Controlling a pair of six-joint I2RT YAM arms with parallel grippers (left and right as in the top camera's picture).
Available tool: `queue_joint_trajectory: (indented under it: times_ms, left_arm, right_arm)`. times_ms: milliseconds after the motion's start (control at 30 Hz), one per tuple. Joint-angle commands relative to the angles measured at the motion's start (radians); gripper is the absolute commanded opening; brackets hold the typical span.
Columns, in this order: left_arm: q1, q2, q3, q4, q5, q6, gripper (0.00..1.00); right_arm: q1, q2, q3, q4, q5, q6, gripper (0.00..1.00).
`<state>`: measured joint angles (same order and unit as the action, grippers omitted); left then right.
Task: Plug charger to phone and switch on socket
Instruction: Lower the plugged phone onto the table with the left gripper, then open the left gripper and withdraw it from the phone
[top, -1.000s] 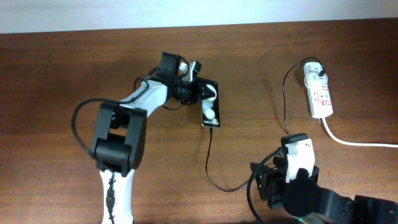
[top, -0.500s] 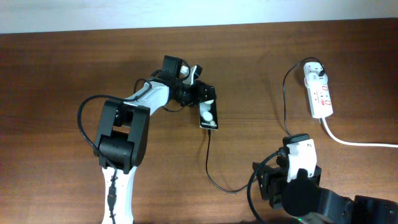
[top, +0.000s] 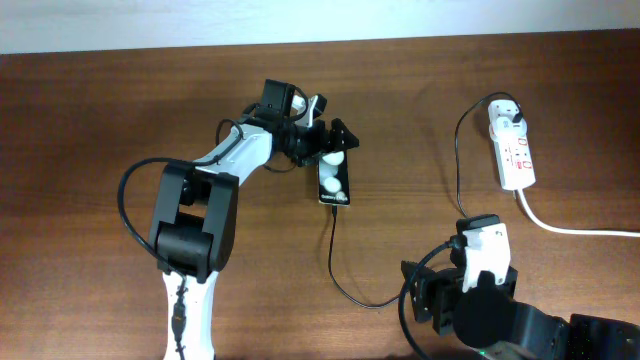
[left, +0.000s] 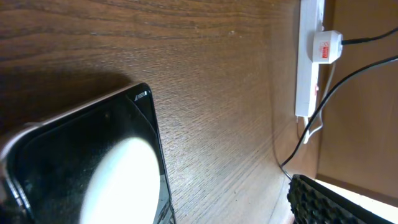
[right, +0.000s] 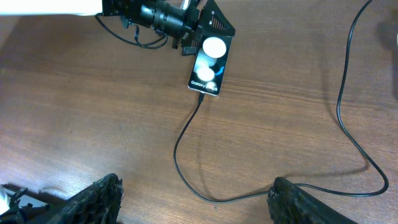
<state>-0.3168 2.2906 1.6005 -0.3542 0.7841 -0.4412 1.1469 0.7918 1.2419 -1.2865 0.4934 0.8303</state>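
Left claw (top: 330, 126): fingers apart, at twelve-o'clock end of phone (top: 335, 180); charger (top: 333, 245) tip meets its six-o'clock edge. Right claw (right: 196, 196): apart, empty.

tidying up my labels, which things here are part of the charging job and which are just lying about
Part of the job: phone, charger cable, socket strip.
Just there: the strip's thick white cord, wooden table.
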Motion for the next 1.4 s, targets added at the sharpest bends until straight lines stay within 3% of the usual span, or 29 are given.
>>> queue_joint_trajectory:
  times_ms: [0, 367, 533, 1067, 1367]
  left_arm:
    - [0.007, 0.034, -0.027, -0.045, -0.206, 0.013, 0.99]
    - [0.007, 0.034, -0.028, -0.052, -0.209, 0.013, 0.99]
    - [0.007, 0.034, -0.028, -0.052, -0.315, 0.013, 0.99]
    - [0.007, 0.034, -0.028, -0.052, -0.319, 0.013, 0.99]
    - [0.008, 0.034, -0.028, -0.052, -0.445, 0.013, 0.99]
  right_arm:
    - [-0.003, 0.0, 0.007, -0.001, 0.016, -0.002, 0.79]
    - [-0.003, 0.0, 0.007, -0.001, 0.016, -0.002, 0.84]
    - [-0.003, 0.0, 0.007, -0.001, 0.016, -0.002, 0.86]
    - [-0.004, 0.048, 0.007, 0.0, 0.027, -0.002, 0.94]
    - [-0.004, 0.118, 0.007, 0.011, 0.051, 0.048, 0.97]
